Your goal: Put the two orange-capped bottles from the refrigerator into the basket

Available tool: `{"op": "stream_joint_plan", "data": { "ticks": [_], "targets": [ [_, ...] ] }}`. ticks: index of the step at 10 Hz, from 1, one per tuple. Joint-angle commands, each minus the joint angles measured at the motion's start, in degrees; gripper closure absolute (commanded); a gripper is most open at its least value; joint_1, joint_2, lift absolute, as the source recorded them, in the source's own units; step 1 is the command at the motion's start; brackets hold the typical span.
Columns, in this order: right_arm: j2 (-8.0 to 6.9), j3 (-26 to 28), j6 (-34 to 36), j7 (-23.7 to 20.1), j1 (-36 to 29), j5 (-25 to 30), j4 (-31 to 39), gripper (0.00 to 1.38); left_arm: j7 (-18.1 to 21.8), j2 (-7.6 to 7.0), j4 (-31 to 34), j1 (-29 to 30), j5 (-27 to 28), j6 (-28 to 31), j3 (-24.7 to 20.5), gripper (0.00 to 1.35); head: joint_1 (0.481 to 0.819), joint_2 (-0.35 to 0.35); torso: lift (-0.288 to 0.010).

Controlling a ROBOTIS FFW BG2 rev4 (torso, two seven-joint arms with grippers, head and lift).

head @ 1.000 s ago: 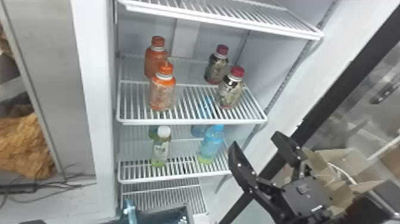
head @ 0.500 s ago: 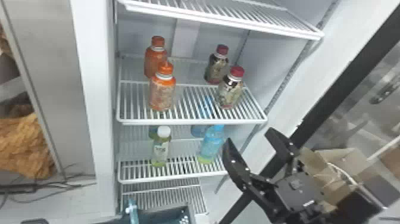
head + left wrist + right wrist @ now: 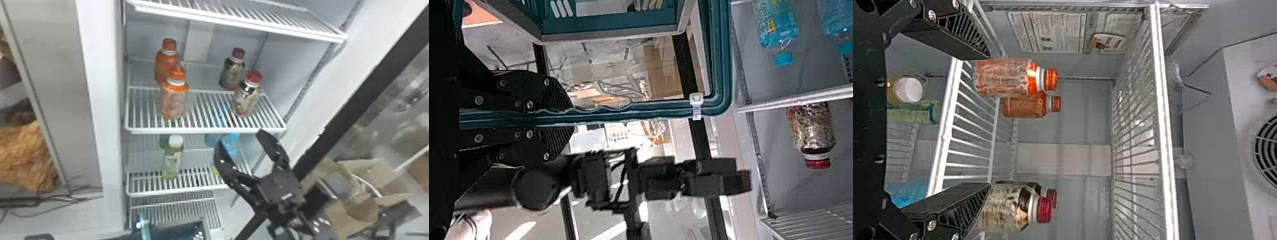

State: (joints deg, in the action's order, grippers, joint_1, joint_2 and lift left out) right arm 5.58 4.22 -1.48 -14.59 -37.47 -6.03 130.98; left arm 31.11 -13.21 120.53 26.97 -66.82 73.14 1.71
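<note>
Right hand (image 3: 242,138): spread wide near the shelf (image 3: 191,130)'s right edge, 2 orange-capped bottles (image 3: 174,100) over left. Left hand (image 3: 572,118)'s clamped on the basket rim (image 3: 654,108).

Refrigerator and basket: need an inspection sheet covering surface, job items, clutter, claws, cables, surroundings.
Surface: white wire shelf in the refrigerator.
Job items: front orange-capped bottle and rear orange-capped bottle upright on it; basket held.
Clutter: two red-capped bottles on the same shelf; white-capped bottle and blue bottle below.
Claws: left claw shut on the basket rim; right claw open.
Cables: dark cables left of the refrigerator.
Surroundings: cardboard boxes to the right.
</note>
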Motion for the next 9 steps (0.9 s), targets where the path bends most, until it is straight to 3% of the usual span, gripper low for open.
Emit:
{"op": "stream_joint_plan", "data": {
  "ticks": [1, 5, 9],
  "targets": [
    [0.84, -1.71, -1.47, 0.00, 6.26, 0.66, -6.45, 0.15, 0.01, 0.03, 0.05, -0.12, -0.25, -0.02, 0.23, 1.21, 0.695, -0.350, -0.040],
    [2.77, -7.19, -3.02, 0.00, 17.08, 0.09, -16.16, 0.15, 0.01, 0.03, 0.05, 0.17, -0.83, -1.14, 0.11, 1.21, 0.695, -0.347, -0.040],
    [2.77, -9.71, -5.69, 0.00, 27.07, 0.78, -27.13, 0.15, -0.26, -0.15, -0.09, -0.54, -0.83, -1.00, 0.80, 1.21, 0.695, -0.287, -0.040]
  ]
}}
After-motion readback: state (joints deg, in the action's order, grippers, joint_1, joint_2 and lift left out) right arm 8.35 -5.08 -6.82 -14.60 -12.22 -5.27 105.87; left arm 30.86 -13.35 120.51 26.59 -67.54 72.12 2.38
